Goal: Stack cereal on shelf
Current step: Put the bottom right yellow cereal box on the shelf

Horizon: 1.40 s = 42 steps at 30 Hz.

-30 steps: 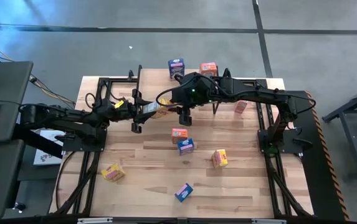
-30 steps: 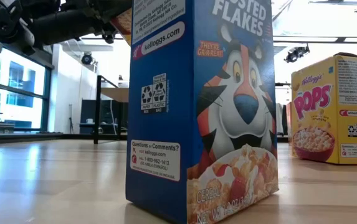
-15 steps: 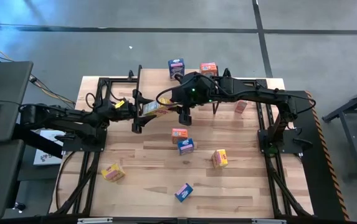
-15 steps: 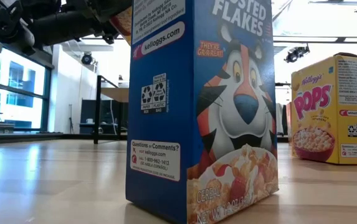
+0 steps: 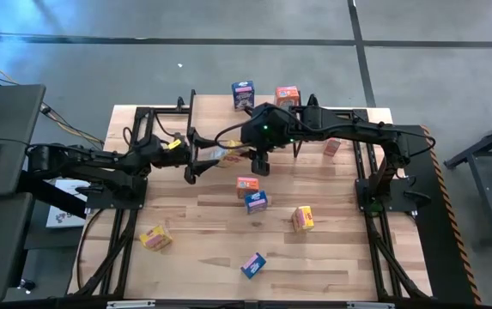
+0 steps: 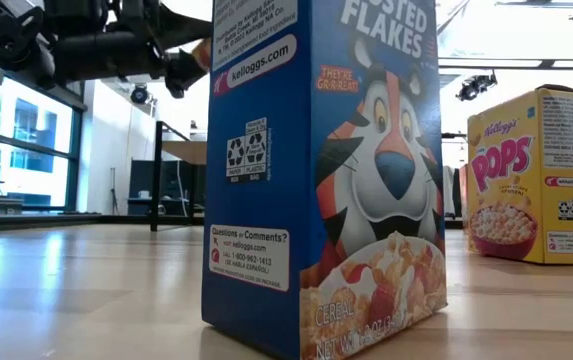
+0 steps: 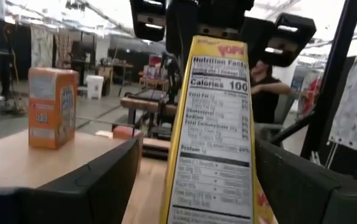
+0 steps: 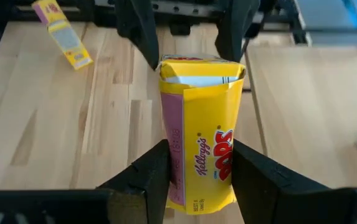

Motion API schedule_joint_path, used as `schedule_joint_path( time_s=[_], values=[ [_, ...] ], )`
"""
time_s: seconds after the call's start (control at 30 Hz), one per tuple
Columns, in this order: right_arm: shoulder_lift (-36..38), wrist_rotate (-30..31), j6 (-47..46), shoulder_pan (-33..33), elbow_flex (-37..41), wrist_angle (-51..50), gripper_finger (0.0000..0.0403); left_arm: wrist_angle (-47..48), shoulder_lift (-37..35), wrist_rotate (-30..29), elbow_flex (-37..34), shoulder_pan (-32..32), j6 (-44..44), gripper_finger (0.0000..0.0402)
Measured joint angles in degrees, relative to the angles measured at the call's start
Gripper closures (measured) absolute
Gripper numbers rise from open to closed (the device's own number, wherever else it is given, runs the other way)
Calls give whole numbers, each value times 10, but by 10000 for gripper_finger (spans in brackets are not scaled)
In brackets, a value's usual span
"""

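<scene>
High view: both arms meet over the far-middle of the table (image 5: 185, 257), at a yellow Pops box (image 5: 221, 154) held in the air between them.
Right gripper (image 8: 194, 165): fingers clamped on the lower part of the yellow Pops box, one on each broad face, seen plainly in its own wrist view.
Left gripper (image 5: 196, 160): fingers spread apart on either side of the box and, as far as the left wrist view shows, clear of its faces; it carries nothing.
Step in hand: judged to be a hand-over between the arms, the right one now bearing the box alone.
Shelf: its light top shows in the left wrist view with an orange box (image 7: 52, 106) standing on it; in the high view a blue box (image 5: 243, 93) and the orange one stand side by side at the far edge.
Loose stock: several boxes lie scattered across the near half of the table, among them a yellow box (image 5: 155, 238) near the left side.
Next move: the left arm should close on the box again before the right arm lets go, then the box goes to the far edge beside the two standing there.
Edges: the shelf runs along the table's far edge, so an overreach would tip a box off the back.
Open room: the arms' black frames (image 5: 147, 116) flank the middle; free passage lies between them.
Risk: the spread fingers are close to the box; a sideways pull could drag it.
</scene>
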<state>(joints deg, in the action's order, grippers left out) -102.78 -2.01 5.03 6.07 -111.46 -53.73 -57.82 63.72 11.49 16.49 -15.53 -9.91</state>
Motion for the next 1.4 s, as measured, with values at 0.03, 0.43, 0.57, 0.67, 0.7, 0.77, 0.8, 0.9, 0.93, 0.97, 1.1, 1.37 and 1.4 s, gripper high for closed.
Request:
schedule_joint_path(
  time_s=[0.03, 0.43, 0.57, 0.67, 0.7, 0.77, 0.8, 0.9, 0.93, 0.97, 1.1, 1.37, 1.4],
  values=[
    [0, 0, -2, 0, 0, -9, 258, 2, 0, 0, 0, 1, 0, 100],
    [0, -1, -29, 0, 0, -37, 258, 221, 0, 17, 108, 2, 22, 101],
    [0, -2, -37, 0, 0, -45, 258, 340, 0, 18, 170, 5, 68, 101],
    [0, -4, -37, 0, 0, -50, 258, 342, 0, 18, 187, 9, 70, 101],
    [0, -7, -38, 0, 0, -53, 258, 344, 0, 18, 192, 10, 70, 101],
    [0, -15, -38, 0, 0, -56, 258, 355, 0, 19, 203, 10, 70, 101],
    [0, -18, -38, 0, 0, -56, 258, 368, 0, 19, 210, 10, 71, 101],
    [0, -29, -38, 0, 0, -56, 258, 410, 0, 20, 227, 10, 71, 101],
    [0, -30, -37, 0, 0, -56, 258, 422, 0, 20, 233, 10, 71, 101],
    [0, -30, -37, 0, 0, -56, 258, 432, 0, 20, 238, 10, 71, 101],
    [0, -32, -37, 0, 0, -54, 258, 449, 0, 47, 251, 10, 61, 101],
    [0, -32, -36, 0, 0, -45, 258, 466, 7, 49, 251, 10, 55, 101],
    [0, -32, -36, 0, 0, -45, 258, 467, 10, 49, 251, 10, 55, 101]
  ],
)
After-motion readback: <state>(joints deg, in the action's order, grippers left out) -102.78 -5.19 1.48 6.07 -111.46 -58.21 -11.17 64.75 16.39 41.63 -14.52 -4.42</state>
